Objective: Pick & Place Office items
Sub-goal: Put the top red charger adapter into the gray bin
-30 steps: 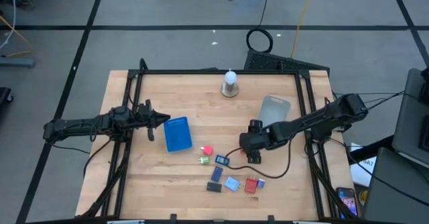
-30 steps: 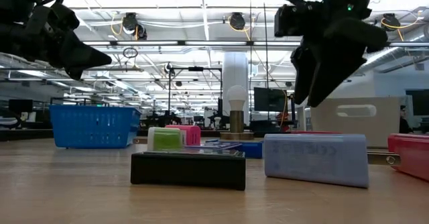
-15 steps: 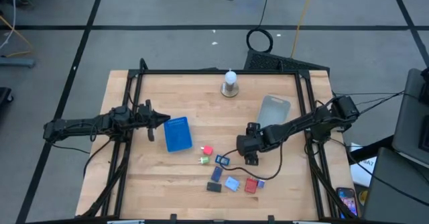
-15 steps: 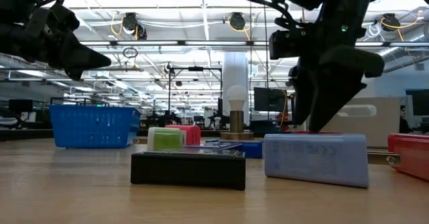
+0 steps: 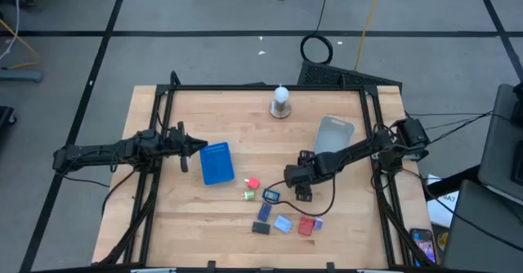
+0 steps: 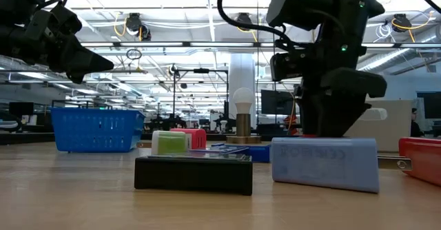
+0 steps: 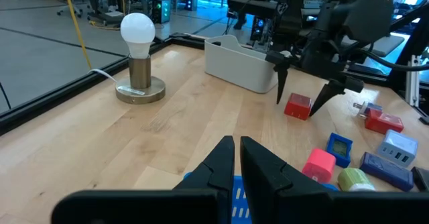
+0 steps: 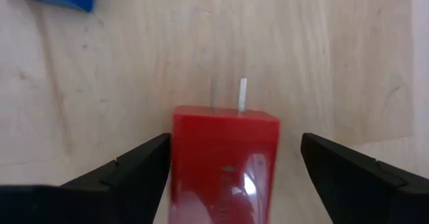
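**Ana:** Right gripper (image 5: 303,194) hangs over the table with its jaws spread wide, one finger on each side of the red block (image 8: 224,160). It grips nothing yet. The block sits on the wood, its two prongs pointing away from the wrist.

**Ben:** So this is the pick, before the squeeze?

**Ana:** I judge so. The next move calls for closing squarely on the block's flat sides, then lifting straight up.

**Ben:** What's nearby?

**Ana:** A small blue piece (image 5: 270,195) lies just beside it, with the pink piece (image 5: 252,183) and green piece (image 5: 248,195) beyond. The blue tray (image 5: 216,163) lies well apart, probably the destination. A carry there would pass over those pieces. The left gripper (image 5: 200,146), closed and empty, hovers at the tray's edge and may crowd the drop. The grey bin (image 5: 333,134) and white light bulb stand clear behind.
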